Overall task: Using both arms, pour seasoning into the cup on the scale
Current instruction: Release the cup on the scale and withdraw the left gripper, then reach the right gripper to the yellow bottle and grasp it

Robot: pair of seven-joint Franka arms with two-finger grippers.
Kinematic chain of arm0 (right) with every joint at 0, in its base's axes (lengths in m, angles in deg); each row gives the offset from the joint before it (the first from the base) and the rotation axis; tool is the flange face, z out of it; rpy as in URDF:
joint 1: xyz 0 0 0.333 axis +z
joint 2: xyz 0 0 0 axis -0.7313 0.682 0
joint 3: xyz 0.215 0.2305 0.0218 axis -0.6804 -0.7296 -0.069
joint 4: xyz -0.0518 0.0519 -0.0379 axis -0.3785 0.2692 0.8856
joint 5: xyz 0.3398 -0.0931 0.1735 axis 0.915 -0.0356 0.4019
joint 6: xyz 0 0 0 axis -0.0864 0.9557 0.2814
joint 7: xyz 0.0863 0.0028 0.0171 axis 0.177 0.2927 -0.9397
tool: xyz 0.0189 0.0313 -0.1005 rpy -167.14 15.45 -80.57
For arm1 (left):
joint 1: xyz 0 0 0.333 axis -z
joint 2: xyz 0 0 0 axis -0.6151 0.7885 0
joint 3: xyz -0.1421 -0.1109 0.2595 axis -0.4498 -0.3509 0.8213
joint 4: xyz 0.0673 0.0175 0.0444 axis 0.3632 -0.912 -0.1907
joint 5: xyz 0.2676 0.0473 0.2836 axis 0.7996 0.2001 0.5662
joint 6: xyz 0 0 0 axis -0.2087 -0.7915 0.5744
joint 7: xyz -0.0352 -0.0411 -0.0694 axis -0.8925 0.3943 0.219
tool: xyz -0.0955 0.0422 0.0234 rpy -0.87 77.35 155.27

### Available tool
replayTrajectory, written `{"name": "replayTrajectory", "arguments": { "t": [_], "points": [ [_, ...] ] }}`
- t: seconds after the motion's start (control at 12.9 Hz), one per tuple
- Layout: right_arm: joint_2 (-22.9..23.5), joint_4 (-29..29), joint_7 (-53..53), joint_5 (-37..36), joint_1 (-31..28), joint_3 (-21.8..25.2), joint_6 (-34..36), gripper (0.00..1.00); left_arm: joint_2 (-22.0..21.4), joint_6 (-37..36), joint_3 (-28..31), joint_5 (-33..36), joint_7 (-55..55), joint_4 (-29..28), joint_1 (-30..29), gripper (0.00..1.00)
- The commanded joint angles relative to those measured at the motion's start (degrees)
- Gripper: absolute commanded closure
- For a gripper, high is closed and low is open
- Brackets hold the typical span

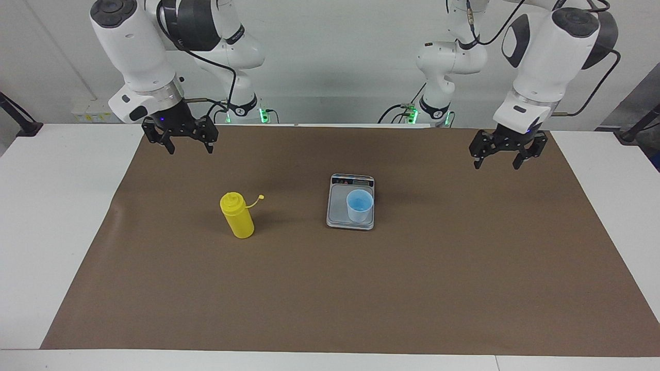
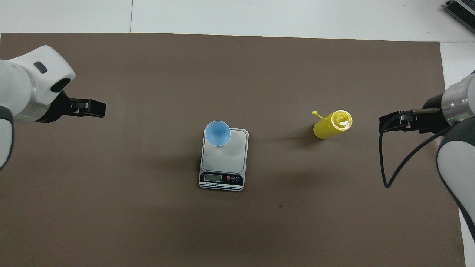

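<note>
Both grippers hung empty with fingers spread: the left gripper point(image 1: 503, 153) over the brown mat's point(image 1: 361, 288) edge, the right gripper point(image 1: 180, 139) off to the side of the yellow squeeze bottle. Between them, the blue cup point(image 1: 359, 205) stood on the scale point(image 1: 337, 212). Both the overhead and facing views showed the scale's display point(image 2: 213, 177).

We observe two arms with glossy white shells and dark grey joint sections; each wrist ends in a round dark grey cap with a raised button pattern. A silver ring sits above each black linkage gripper: the left gripper point(image 1: 504, 156) and the right gripper point(image 1: 181, 141). Black cables loop along the links, and green lights glow at both bases.
</note>
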Motion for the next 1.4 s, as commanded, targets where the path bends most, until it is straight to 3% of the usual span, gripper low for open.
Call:
{"name": "replayTrajectory", "arguments": {
  "t": [0.0, 0.16, 0.31, 0.47, 0.7, 1.16, 1.32],
  "points": [
    [-2.77, 6.12, -13.17, 5.47, -4.13, -0.23, -4.34, 0.0, -1.18, -1.15, -0.71, -0.64, 1.09, -1.55, -1.19, 0.0],
    [-2.77, 8.67, -23.55, 9.51, -6.51, -0.14, -8.63, 0.0, -1.89, -0.09, -0.7, -0.64, 2.75, -2.71, -2.87, 0.0],
    [-1.9, 12.45, -38.28, 18.01, -9.41, -0.14, -13.55, 0.0, -2.15, -0.79, -0.7, -0.73, 5.48, -2.71, -3.48, 0.0],
    [0.73, 17.1, -56.02, 29.51, -11.6, -0.05, -18.65, 0.0, -2.24, -0.97, -0.44, -3.17, 4.87, -2.1, -4.18, 0.0],
    [6.35, 17.74, -74.61, 40.34, -13.72, -0.05, -20.34, 0.0, -1.54, -5.18, -0.62, -3.98, 5.04, 2.72, -6.12, 0.0],
    [8.56, 22.57, -86.95, 46.26, -13.46, -0.14, -22.63, 0.0, -1.71, -7.73, -1.06, -3.37, 5.13, 3.18, -5.86, 0.0],
    [8.74, 25.72, -92.83, 52.12, -11.72, -0.14, -26.91, 0.0, -1.98, -8.0, -1.06, -2.76, 5.48, 2.82, -5.94, 0.0]
  ]
}}
